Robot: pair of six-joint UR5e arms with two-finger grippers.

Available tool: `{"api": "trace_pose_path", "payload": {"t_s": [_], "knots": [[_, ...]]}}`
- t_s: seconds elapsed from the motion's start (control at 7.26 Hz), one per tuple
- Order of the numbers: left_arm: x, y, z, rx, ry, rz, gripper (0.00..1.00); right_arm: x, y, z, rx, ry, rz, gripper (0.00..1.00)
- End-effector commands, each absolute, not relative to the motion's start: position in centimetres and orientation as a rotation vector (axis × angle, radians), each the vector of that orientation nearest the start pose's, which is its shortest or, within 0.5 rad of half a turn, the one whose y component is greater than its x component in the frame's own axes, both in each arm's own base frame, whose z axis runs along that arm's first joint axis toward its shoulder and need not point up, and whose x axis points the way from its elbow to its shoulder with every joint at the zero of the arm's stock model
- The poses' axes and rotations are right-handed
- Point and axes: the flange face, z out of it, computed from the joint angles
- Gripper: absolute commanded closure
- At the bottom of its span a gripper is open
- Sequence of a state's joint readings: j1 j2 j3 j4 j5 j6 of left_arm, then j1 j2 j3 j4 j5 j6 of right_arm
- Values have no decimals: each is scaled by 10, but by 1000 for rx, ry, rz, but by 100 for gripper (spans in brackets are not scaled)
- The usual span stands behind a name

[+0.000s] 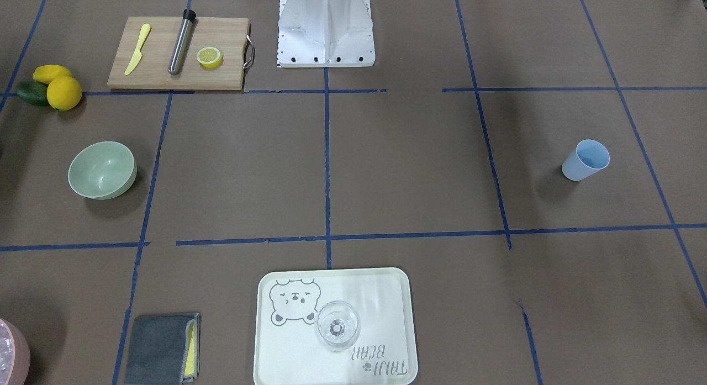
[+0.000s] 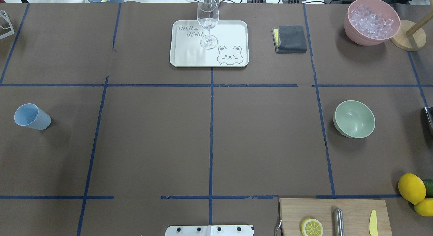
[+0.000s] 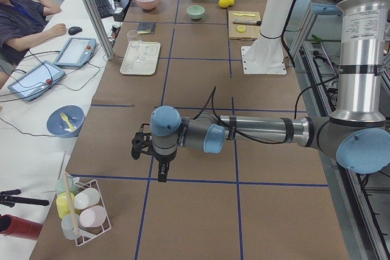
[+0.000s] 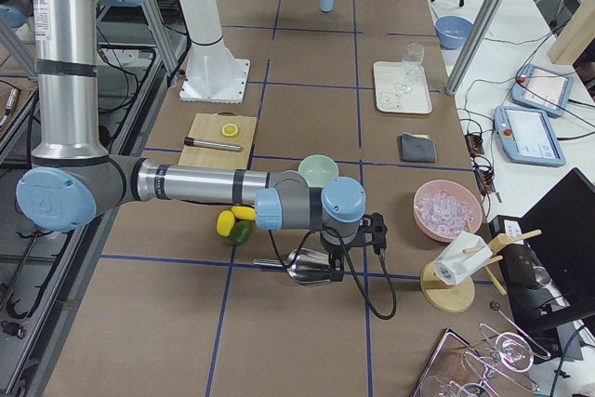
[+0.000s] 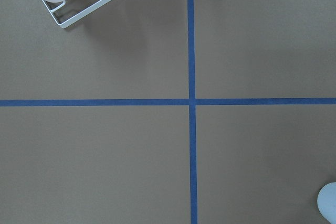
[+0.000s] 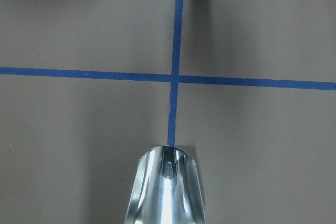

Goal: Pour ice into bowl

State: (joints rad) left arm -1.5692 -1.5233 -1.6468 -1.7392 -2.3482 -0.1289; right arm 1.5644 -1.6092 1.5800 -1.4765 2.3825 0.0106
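Ice lies in clear cubes in the pink bowl on the robot's right; none can be made out inside the blue plastic cup (image 1: 585,159), upright on the robot's left. The mint-green bowl (image 2: 354,119) sits empty on its right, well apart from the cup. Neither the left gripper (image 3: 163,168) nor the right gripper (image 4: 333,265) shows its fingers plainly, so I cannot tell whether either is parted or closed, but the metal scoop (image 6: 165,187) under the right wrist is not held. Best, I judge: grasp the cup round its middle, keep it upright on the way over, and tip slowly with its lip inside the bowl's rim.
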Motion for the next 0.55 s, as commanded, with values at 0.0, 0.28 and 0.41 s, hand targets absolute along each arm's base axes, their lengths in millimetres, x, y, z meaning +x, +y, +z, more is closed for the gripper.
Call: {"api": "trace_pose_path", "payload": {"t_s": [0.0,0.28,0.41], "knots": [[-63,-484,625,139,786,-42,0,57,-480,659,57,-822,-25,0],[-62,-485,623,143,791,-41,0,57,-482,656,61,-824,-25,0],[-61,-490,614,167,792,-29,0,57,-486,645,87,-822,-39,0]]}}
